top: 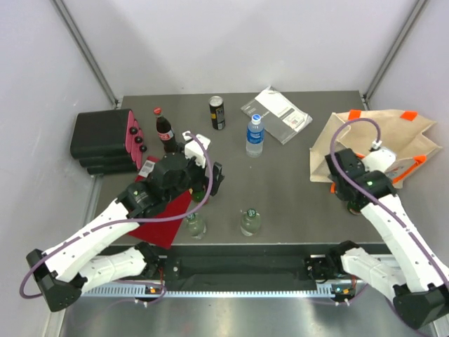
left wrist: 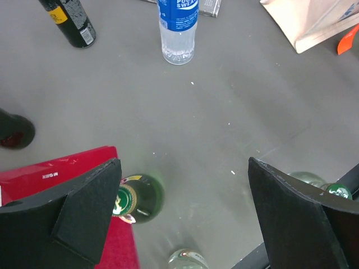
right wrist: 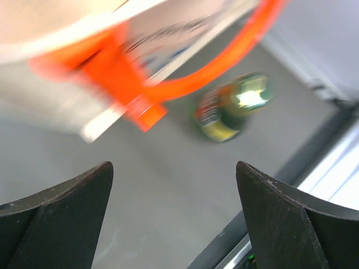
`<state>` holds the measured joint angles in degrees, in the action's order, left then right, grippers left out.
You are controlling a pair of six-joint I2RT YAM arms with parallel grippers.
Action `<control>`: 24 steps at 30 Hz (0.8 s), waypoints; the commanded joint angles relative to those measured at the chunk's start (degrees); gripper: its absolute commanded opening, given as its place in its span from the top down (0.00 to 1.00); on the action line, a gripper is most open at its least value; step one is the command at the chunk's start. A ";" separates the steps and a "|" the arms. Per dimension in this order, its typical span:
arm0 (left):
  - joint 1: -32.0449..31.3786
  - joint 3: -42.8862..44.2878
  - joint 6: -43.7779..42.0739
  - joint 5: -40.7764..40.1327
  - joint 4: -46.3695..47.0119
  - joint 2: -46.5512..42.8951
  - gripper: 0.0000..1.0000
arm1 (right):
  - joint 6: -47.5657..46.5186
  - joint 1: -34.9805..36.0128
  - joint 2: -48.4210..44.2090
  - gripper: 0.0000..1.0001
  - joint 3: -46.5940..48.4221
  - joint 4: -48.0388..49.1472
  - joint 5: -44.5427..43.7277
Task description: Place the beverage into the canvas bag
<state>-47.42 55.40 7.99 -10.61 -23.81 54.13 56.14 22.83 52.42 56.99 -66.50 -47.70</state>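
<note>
**A:** Where is the canvas bag [top: 396,133]?

**B:** Slumped at the tabletop's right edge, toward the far right corner. It is soft, creased beige cloth with bright orange handles and trim. The right wrist view catches only a blurred piece of it: an orange handle loop and a pale hem with faint blue print.

**A:** Any drink close to it?

**B:** A green bottle [right wrist: 233,106] with a shiny gold cap stands on the grey tabletop just beside that orange loop, on the bag's near side. It is blurred, and I can't tell whether it touches the loop. From above, the right arm covers nearly all of it.

**A:** The right gripper [right wrist: 173,168]?

**B:** Over bare tabletop near that bottle, its black fingers spread wide with nothing between them.

**A:** And the left gripper [left wrist: 184,162]?

**B:** Spread wide too, pinching nothing, above the middle of the tabletop toward the near edge. A second green bottle [left wrist: 140,199], round and capped in green and gold, stands partly hidden behind one finger, beside a flat red pack [left wrist: 56,171] with white lettering.

**A:** Further out?

**B:** A clear glass bottle [top: 195,226] and a green-capped glass bottle [top: 250,222] stand by the near edge. Toward the far edge are a plastic water bottle [top: 255,135] with a blue label, a black can [top: 218,112], a dark cola bottle [top: 165,132] and a flat grey packet [top: 277,114]. Stacked black boxes [top: 102,140] sit at the left edge.
</note>
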 commanded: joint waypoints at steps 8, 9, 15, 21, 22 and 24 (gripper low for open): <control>-0.04 -1.87 -0.43 -1.34 4.83 -1.93 0.01 | -16.13 -18.16 -5.93 0.14 -0.47 6.90 -2.05; -0.04 -1.61 -0.43 -1.25 4.39 -1.49 0.02 | -18.41 -19.74 -5.84 0.15 -0.83 9.35 -1.26; -0.04 -1.69 -0.34 -2.22 4.30 -1.48 0.02 | -22.64 -25.89 -4.18 0.21 -4.96 17.36 7.62; -0.04 -2.13 -0.52 -3.36 4.48 -1.40 0.02 | -25.81 -29.33 -3.38 0.29 -7.77 23.16 9.91; -0.04 -2.13 -0.52 -3.54 4.39 -1.22 0.02 | -25.99 -29.59 -3.38 0.30 -8.64 23.78 10.08; -0.04 -2.13 -0.61 -3.71 4.48 -1.22 0.02 | -26.78 -29.86 -3.73 0.35 -9.53 25.10 10.79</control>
<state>-47.42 53.71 7.75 -12.99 -22.70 53.01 32.45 -5.76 49.54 48.71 -47.68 -39.03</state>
